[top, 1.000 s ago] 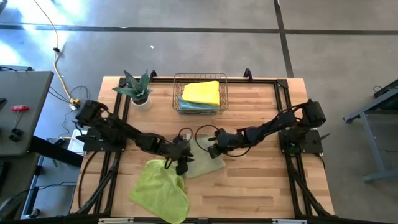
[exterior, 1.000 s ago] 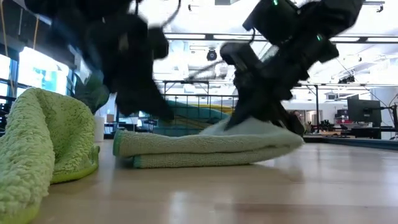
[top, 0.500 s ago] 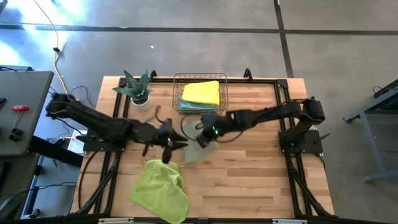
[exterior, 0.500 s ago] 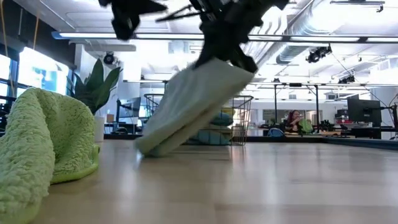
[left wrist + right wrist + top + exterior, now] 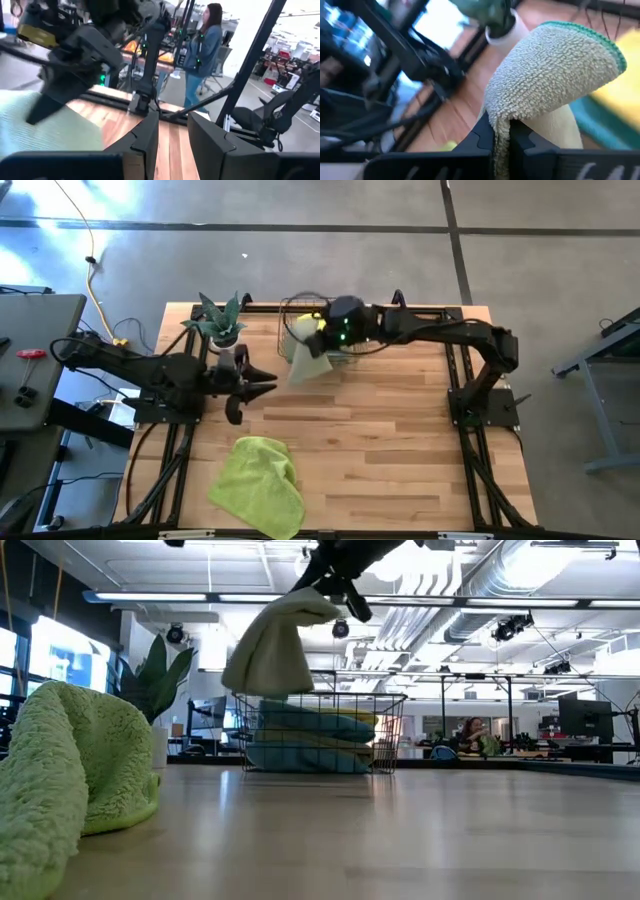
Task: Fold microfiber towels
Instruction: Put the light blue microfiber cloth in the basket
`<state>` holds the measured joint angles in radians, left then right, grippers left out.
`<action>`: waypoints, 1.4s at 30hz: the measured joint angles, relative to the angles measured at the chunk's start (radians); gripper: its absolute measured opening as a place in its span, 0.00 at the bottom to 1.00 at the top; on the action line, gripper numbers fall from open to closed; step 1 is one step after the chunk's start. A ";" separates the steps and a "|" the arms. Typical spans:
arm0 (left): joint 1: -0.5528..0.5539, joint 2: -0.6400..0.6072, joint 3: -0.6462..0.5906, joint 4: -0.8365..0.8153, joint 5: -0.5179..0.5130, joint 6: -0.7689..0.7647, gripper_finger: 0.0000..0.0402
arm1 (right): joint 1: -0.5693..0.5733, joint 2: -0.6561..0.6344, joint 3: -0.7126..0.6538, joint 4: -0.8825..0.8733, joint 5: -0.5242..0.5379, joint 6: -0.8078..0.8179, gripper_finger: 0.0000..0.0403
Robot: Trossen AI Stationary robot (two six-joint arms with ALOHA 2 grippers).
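From above, the right gripper point(image 5: 322, 340) pinched the folded pale sage towel point(image 5: 303, 362) over the wire basket point(image 5: 290, 310) at the tabletop's far edge; a lime green towel point(image 5: 258, 485) lay crumpled near the front-left corner. The left gripper point(image 5: 262, 381) hovered empty, jaws slightly parted, near the potted plant point(image 5: 218, 320). At table height, the sage towel point(image 5: 268, 648) hung above the basket's point(image 5: 320, 732) stacked yellow and blue towels point(image 5: 310, 740). The right wrist camera showed fingers point(image 5: 487, 132) pressed on sage towel point(image 5: 545, 75).
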<state>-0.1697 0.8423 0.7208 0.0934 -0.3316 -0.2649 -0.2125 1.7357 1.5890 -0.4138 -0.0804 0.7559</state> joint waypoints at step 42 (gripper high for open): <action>0.033 -0.011 0.000 0.001 -0.261 0.101 0.23 | -0.298 0.158 0.027 -0.217 -0.022 -0.161 0.00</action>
<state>-0.1372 0.8318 0.7212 0.0940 -0.5922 -0.1637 -0.5102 1.8935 1.6161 -0.6312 -0.1028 0.5945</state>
